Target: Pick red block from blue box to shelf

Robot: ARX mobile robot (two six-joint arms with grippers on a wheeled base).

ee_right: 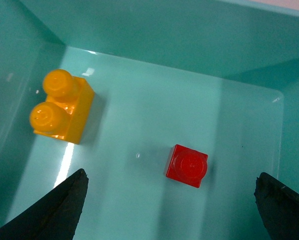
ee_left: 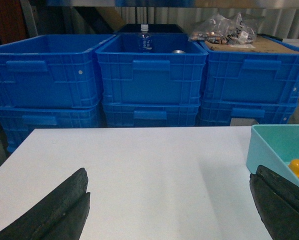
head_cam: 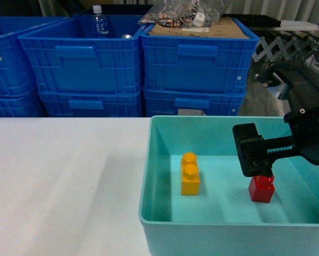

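The red block (head_cam: 261, 189) stands stud-up on the floor of the blue box (head_cam: 149, 160), at the right of the head view. My right gripper (head_cam: 255, 160) hangs inside the box just above the block. In the right wrist view the red block (ee_right: 186, 165) lies ahead of the open right gripper (ee_right: 172, 202), roughly midway between its wide-apart fingertips, untouched. My left gripper (ee_left: 169, 200) is open over the bare white table, with a corner of the blue box (ee_left: 269, 150) at its right. The shelf is out of view.
A yellow-orange two-stud brick (head_cam: 190, 173) stands in the box left of the red block. Stacked dark blue crates (head_cam: 85, 69) line the far side of the white table (head_cam: 58, 170). One holds a bottle (head_cam: 98, 24); another carries cardboard with a plastic bag (head_cam: 189, 13).
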